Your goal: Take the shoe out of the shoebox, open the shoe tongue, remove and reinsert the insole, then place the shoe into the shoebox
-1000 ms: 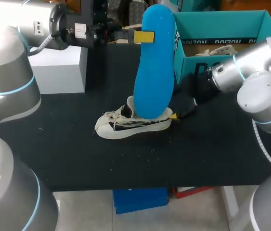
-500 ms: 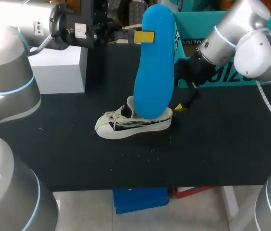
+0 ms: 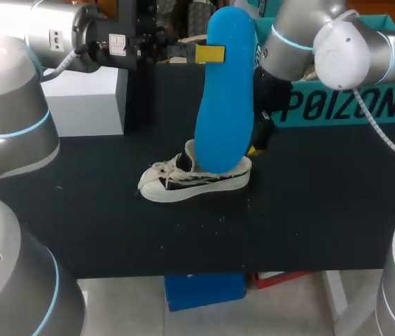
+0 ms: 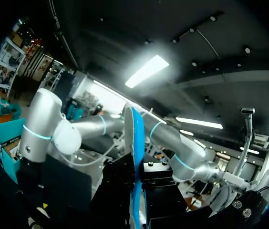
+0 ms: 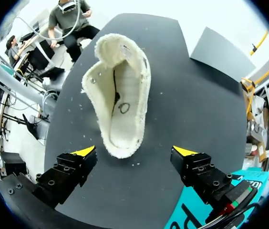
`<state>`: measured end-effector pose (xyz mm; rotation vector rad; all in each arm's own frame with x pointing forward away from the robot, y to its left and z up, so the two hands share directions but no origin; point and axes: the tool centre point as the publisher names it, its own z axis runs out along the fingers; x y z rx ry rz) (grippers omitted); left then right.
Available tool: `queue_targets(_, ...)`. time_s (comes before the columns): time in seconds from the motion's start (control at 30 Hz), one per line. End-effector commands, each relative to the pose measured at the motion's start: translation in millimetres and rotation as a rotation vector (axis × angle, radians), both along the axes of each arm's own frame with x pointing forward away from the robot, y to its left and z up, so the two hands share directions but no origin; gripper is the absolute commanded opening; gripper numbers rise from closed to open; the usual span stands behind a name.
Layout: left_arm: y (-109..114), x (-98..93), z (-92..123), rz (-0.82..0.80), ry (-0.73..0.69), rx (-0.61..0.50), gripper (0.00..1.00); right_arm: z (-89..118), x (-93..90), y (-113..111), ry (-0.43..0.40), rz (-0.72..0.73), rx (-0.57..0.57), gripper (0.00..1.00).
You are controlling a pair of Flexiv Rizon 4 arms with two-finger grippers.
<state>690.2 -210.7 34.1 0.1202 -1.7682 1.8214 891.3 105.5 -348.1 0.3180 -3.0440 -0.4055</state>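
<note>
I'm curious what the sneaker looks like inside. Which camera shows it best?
The right wrist view: the sneaker sits just ahead of the open right gripper, its cream-lined inside in plain sight. The head view shows it side-on, partly hidden behind the blue insole. The left wrist view shows only that insole, edge-on.

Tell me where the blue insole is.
In the head view's middle, the blue insole stands upright, its lower end at the white shoe, left of the teal shoebox.
</note>
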Motion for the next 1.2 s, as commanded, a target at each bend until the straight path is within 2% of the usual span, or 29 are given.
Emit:
queue_targets(0.03, -1, -0.8, -1, 0.003, 0.000, 0.000, 0.00, -2, -11.3, 7, -0.048, -0.009, -0.082, 1.00)
queue_targets(0.33, -1, -0.8, -1, 0.003, 0.000, 0.000, 0.00, -9, -14.2, 17, -0.072, -0.017, -0.090, 1.00)
queue_targets(0.83, -1, -0.8, -1, 0.003, 0.000, 0.000, 0.00, -30, -15.6, 34, -0.054, 0.025, -0.130, 1.00)
queue_targets(1.2, -1, -0.8, -1, 0.003, 0.000, 0.000, 0.00, -37, -17.0, 40, -0.066, 0.027, -0.154, 1.00)
